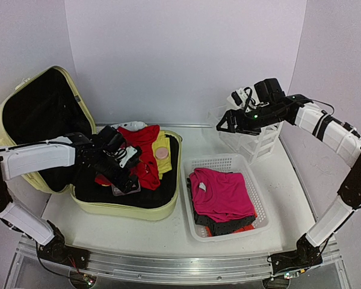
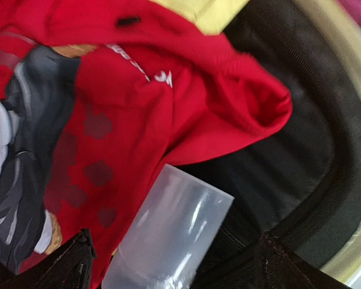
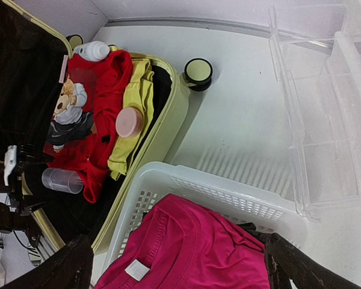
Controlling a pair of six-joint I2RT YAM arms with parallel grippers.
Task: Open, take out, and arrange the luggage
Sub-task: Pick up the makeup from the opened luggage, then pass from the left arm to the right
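The large pale yellow-green hard-shell suitcase (image 1: 132, 208) lies open on the left half of the white table (image 1: 168, 235), its black-lined lid leaning back against the wall. Inside its lower shell the left gripper (image 1: 125, 179) hangs low over a red printed T-shirt (image 2: 168, 102), fingers spread either side of a translucent plastic cup (image 2: 168, 235) (whether they touch it is hard to tell). Just right of the suitcase sits a white mesh plastic basket (image 1: 219, 162) holding a magenta shirt (image 1: 219, 194). Further right of the suitcase, the right gripper (image 1: 224, 124) hovers, jaws wide apart, above a clear plastic drawer organizer (image 3: 325, 120).
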